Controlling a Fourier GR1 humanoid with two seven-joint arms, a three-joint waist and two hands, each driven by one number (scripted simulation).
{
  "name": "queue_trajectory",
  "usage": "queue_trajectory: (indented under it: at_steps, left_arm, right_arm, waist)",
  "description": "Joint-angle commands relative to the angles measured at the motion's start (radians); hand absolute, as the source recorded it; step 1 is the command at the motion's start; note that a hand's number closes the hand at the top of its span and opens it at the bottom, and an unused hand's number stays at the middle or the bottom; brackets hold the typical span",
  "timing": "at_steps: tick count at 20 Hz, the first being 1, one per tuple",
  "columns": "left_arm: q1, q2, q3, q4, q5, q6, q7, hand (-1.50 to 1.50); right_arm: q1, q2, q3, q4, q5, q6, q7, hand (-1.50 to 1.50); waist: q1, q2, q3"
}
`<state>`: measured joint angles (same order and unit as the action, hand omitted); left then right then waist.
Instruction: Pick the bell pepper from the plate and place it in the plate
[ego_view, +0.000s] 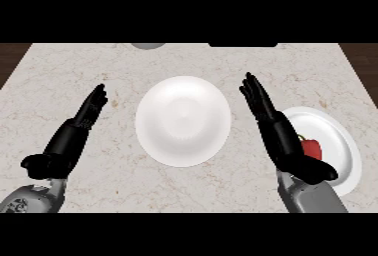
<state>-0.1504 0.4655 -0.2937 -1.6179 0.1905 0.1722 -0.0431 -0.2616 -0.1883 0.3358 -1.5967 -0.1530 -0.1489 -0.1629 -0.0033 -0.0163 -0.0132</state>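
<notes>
**Pepper half hidden behind the right forearm**

The red bell pepper lies on the right of 2 white round plates, partly covered by the right hand and its forearm. The other plate, smooth and glossy, sits mid-desk between both hands. The left hand and the right each show straight fingers, holding nothing. The pale marbled desk carries a grey object, cut off at its far edge.
</notes>
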Motion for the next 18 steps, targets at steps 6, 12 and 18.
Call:
queue_trajectory:
  at_steps: [6,12,18]
  left_arm:
    - [0.148,-0.054,0.087,0.133,0.009,0.173,0.144,0.0]
    - [0.134,-0.096,0.068,0.132,0.041,0.17,0.206,0.0]
    - [0.112,-0.122,0.042,0.154,0.002,0.195,0.193,0.0]
  right_arm:
    - [0.082,-0.271,-0.193,-0.081,-0.385,0.459,0.028,1.5]
    - [0.172,-0.413,-0.307,0.115,0.16,0.138,-0.382,1.5]
    - [0.241,-0.329,-0.322,0.286,-0.188,0.55,-0.618,-1.5]
  waist:
    - [-0.003,0.02,0.017]
    - [-0.018,0.026,0.02]
    - [0.0,0.029,0.022]
